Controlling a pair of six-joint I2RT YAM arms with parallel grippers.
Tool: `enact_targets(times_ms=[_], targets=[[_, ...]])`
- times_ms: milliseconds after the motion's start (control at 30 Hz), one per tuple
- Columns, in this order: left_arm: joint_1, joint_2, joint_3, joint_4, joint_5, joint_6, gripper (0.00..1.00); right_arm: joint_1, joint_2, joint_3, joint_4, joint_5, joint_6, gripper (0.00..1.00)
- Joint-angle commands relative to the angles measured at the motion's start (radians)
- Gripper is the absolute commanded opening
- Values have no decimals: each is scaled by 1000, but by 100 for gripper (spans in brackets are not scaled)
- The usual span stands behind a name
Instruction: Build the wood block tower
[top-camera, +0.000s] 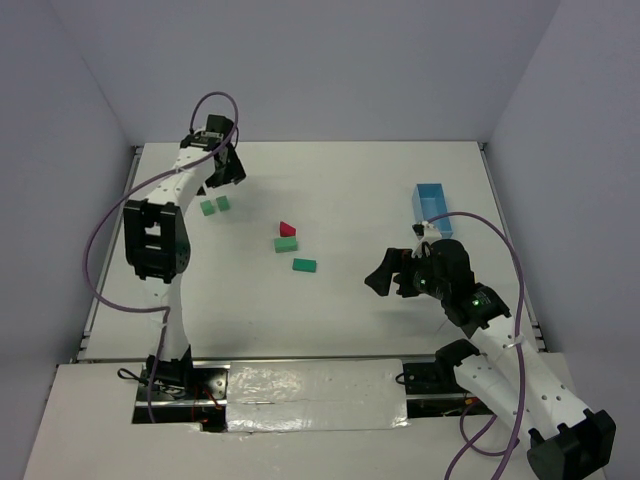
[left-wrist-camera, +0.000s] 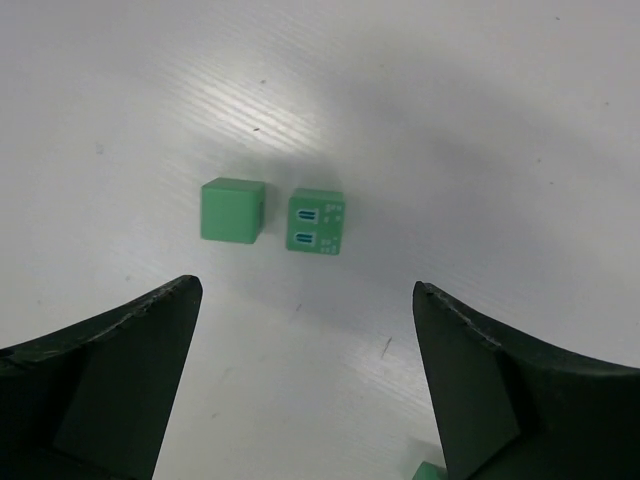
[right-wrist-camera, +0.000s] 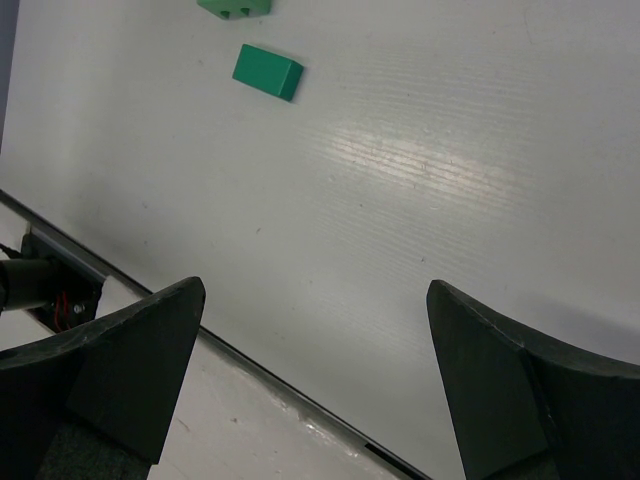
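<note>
We reckon the green cubes (left-wrist-camera: 233, 211) light, rigid; grip flat opposite sides. Both left end effector (left-wrist-camera: 305, 290) and right end effector (right-wrist-camera: 315, 290) gape apart.

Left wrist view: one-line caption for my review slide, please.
Open left gripper looks down on a plain green cube and a printed green cube, side by side on the white table.

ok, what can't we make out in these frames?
Right wrist: notched green block cut off by the top edge.
Left wrist: green scrap at the bottom edge, mostly out of frame.
Top view: red roof block too small to tell if it touches that notched block.
</note>
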Motion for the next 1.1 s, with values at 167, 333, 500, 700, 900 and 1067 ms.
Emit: enact_targets(times_ms=[167,333,500,700,900,1067], targets=[[74,-57,-102,42,95,60,100,5,-1,-6,47,-16,-18,99],[86,3,-54,14,110,80,99,5,11,-3,47,-21,-21,99],[105,32,-54,36,167,96,100,5,10,-5,49,-24,-23,99],[108,52,-45,46,180,105,100,2,16,-5,50,-30,-24,99],[114,72,-33,39,166,103,100,5,14,-8,55,-35,-24,99],[115,94,-21,26,150,107,99,5,16,-9,55,-36,-24,99]])
